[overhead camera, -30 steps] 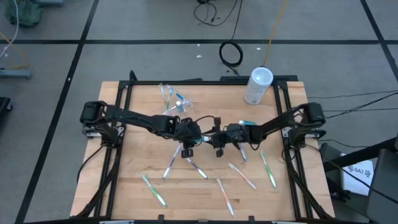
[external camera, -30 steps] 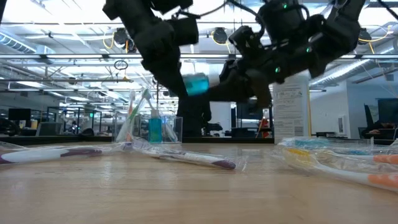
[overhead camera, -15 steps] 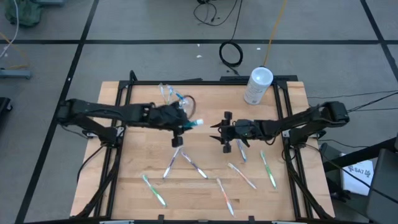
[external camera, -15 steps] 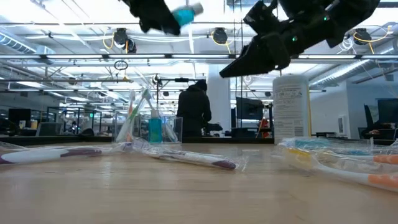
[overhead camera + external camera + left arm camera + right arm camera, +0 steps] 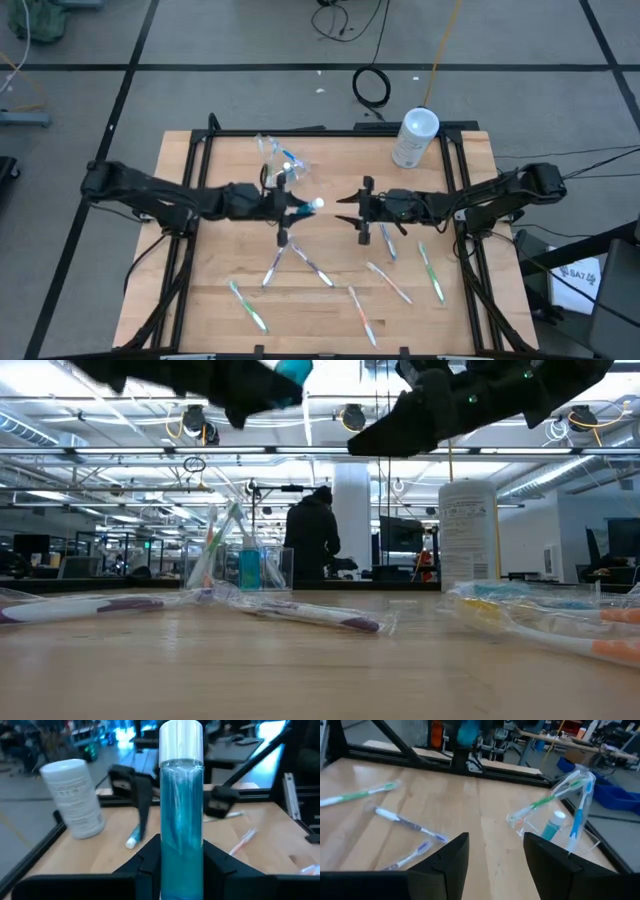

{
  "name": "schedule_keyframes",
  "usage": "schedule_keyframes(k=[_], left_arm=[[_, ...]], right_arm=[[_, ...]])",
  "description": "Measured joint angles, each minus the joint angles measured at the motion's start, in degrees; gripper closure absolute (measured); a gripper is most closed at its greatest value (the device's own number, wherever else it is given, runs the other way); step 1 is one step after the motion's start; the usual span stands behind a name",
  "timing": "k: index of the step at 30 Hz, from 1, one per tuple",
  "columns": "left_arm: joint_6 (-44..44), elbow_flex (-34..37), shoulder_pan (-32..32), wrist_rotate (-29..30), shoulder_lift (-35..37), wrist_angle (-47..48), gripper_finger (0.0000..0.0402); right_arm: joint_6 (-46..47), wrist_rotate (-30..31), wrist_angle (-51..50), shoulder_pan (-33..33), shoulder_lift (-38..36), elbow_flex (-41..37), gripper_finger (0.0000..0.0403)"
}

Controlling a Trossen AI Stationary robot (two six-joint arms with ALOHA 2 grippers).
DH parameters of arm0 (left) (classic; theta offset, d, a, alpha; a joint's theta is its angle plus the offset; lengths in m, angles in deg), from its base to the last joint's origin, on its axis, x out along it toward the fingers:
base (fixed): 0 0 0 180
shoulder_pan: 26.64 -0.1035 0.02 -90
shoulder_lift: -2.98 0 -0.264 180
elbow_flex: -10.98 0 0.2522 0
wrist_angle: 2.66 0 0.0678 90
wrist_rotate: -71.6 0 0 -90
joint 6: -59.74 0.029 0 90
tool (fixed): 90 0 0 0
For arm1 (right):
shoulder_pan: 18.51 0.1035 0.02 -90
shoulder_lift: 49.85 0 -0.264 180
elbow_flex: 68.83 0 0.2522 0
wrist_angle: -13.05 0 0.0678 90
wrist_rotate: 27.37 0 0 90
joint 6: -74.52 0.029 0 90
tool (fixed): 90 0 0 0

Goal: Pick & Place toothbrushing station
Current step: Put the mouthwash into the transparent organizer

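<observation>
My left gripper [image 5: 298,207] is shut on a small teal tube [image 5: 181,815] with a white cap [image 5: 318,204], high above the table's middle; the tube also shows in the low view [image 5: 295,370]. My right gripper [image 5: 346,208] faces it from the right, a short gap away, open and empty [image 5: 495,855]. The clear pouch [image 5: 280,158] stands at the far middle-left with toothbrushes and a tube in it [image 5: 565,802]. Several toothbrushes [image 5: 315,265] lie flat on the near half of the table. Another small tube [image 5: 134,837] lies on the table. My left gripper pinches the tube's capless end [image 5: 181,870] between its two fingers [image 5: 150,865]. The fingers come level from the table's left, and the tube lies along them, cap toward the right gripper. The tube is lifted clear of the table.
A large whitish canister [image 5: 415,137] stands at the table's far right edge [image 5: 468,535]. Toothbrushes lie scattered under and near both grippers [image 5: 388,282]. Black frame rails [image 5: 190,230] run along the table's left and right sides. A person [image 5: 312,540] stands in the room behind.
The two grippers, close together over the table's middle a second ago, have drawn apart. My left gripper has gone up, keeping the teal tube. My right gripper has also risen and backed a little toward the right.
</observation>
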Motion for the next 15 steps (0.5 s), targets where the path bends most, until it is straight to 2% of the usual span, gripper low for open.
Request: schedule_keyframes(k=[2, 6, 10, 15], left_arm=[[-0.1, 4.1, 0.0, -1.4, -2.1, -8.9, 0.0314], [-3.9, 7.9, 0.0, -3.0, -6.5, -22.9, 0.0314], [-4.0, 8.0, 0.7, -3.0, -12.1, -29.6, 0.0314], [-3.9, 6.1, 1.3, -3.1, -17.4, -35.8, 0.0314]], right_arm=[[1.3, -2.3, 1.8, 0.0, -0.1, 0.0, 0.0222], [1.6, -7.5, 7.3, 0.1, 0.0, 0.0, 0.0222], [4.1, -8.7, 15.2, 0.7, 0.5, 0.0, 0.0223], [6.6, -8.7, 21.0, 1.0, 4.5, 0.0, 0.0223]])
